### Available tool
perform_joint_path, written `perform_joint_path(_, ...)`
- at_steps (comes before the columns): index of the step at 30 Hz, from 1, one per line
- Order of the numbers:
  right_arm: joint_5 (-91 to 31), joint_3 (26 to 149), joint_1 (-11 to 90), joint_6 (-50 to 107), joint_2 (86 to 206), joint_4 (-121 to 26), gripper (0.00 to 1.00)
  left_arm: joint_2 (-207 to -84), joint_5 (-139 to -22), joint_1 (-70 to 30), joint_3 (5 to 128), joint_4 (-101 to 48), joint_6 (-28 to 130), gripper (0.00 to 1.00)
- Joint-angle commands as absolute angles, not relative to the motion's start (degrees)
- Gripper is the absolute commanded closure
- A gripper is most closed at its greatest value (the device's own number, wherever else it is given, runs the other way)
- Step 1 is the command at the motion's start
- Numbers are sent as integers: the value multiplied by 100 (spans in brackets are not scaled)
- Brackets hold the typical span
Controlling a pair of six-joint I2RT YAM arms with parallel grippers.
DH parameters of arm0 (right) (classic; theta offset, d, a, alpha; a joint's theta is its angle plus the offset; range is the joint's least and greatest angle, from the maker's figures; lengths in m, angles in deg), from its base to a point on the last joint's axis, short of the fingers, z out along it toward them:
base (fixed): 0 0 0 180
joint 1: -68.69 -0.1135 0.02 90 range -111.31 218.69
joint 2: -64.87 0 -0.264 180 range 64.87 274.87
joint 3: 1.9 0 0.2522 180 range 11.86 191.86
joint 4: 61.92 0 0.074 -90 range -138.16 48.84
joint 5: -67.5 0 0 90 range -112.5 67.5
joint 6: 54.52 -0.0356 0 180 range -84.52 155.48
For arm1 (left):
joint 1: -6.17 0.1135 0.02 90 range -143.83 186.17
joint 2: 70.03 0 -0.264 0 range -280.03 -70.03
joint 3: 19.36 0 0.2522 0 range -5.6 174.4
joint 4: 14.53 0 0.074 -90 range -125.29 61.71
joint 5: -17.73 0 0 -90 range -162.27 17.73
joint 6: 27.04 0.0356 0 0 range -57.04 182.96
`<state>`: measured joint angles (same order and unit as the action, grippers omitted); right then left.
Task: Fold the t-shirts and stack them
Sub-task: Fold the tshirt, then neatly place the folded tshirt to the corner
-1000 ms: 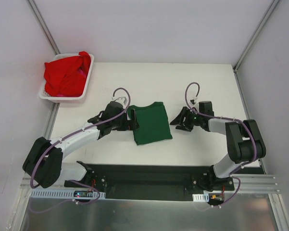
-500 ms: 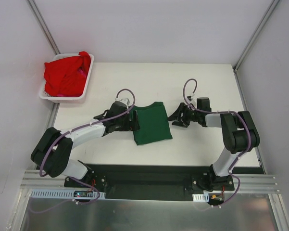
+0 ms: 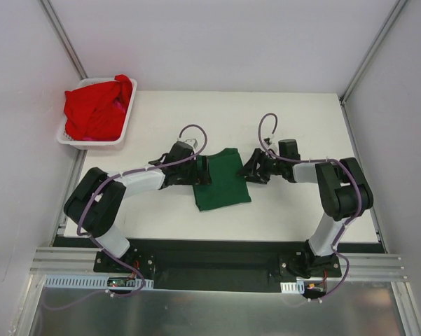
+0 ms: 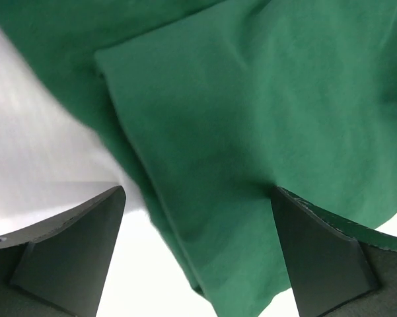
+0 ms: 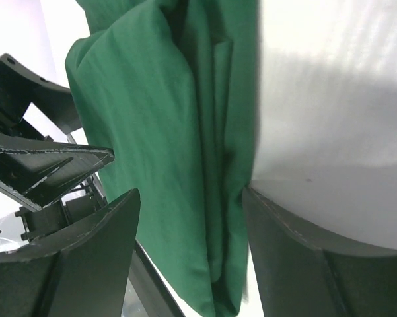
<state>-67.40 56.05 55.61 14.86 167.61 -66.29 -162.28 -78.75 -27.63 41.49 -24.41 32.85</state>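
One green t-shirt [image 3: 222, 183]: partly folded, lying flat in the middle of the table [image 3: 301, 119], directly between the two grippers.
Red t-shirts [image 3: 94, 108]: heaped unfolded in the white slotted basket [image 3: 91, 143] at the far left corner, well apart from the green one. I cannot tell how many there are.
Left gripper [image 3: 202, 175]: jaws spread wide at the shirt's left edge. Cloth lies between the fingers [image 4: 72, 251] but is not pinched, so nothing is held.
Right gripper [image 3: 249, 173]: jaws apart at the right edge, where folded layers bunch between them. Nothing is clamped.
Risk, layers: a close here may catch only the top layer, and the fold would then open on lifting.
Risk, uneven pull: if one side grips deeper than the other, the shirt skews or drags across the table.
Risk, crowding: the grippers face each other across a narrow shirt, so an inward fold could bring them into contact.
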Motion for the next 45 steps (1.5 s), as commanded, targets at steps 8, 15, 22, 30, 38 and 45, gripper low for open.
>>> perform_joint_path(8,-6328,5651,5077,1527,17060,-6283,32,-16486,-8062,-2810,4414,-2222,3466,7)
perform_joint_path(15,-6284,5537,4839,1308,17113,-6450,32,-16486,-8071,-2810,4379,-2231,3484,7)
perform_joint_path(22,-6222,5405,4602,1044,17235,-6740,32,-16469,-8123,-2810,4344,-2231,3475,8)
perform_joint_path(30,-6108,5396,4128,675,17429,-7144,32,-16425,-8115,-2810,4274,-2231,3475,8)
perform_joint_path(38,-5977,5414,3785,376,17587,-7373,32,-16363,-8115,-2810,4195,-2231,3501,8)
perform_joint_path(45,-5950,5466,3618,261,17693,-7479,49,-16355,-8115,-2810,4177,-2231,3501,8)
